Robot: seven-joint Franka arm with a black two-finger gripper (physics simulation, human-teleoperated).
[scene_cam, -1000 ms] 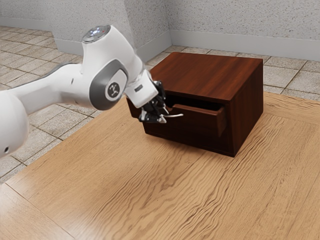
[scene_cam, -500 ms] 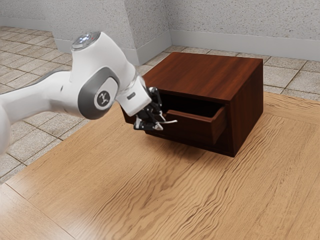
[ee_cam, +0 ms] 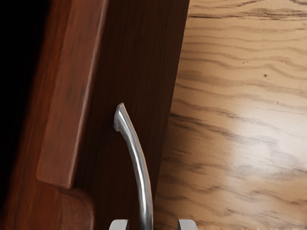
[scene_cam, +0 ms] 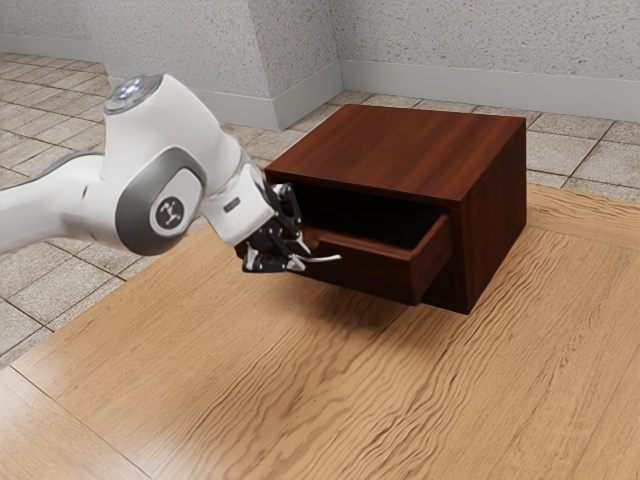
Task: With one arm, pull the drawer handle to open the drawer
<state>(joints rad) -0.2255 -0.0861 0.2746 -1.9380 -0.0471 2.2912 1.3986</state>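
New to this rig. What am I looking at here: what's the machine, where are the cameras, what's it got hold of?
These are simulator renders of one white robot arm with a black grasping tool at its end. The exterior view is from a camera beside the arm, which comes in from that view's left. The wrist view is from a camera on the arm's hand, looking out past the tool. On the wooden surface stands a dark wood cabinet with one drawer, partly pulled out. The tool is at the drawer's curved metal handle; I can't tell whether it is clamped on it.
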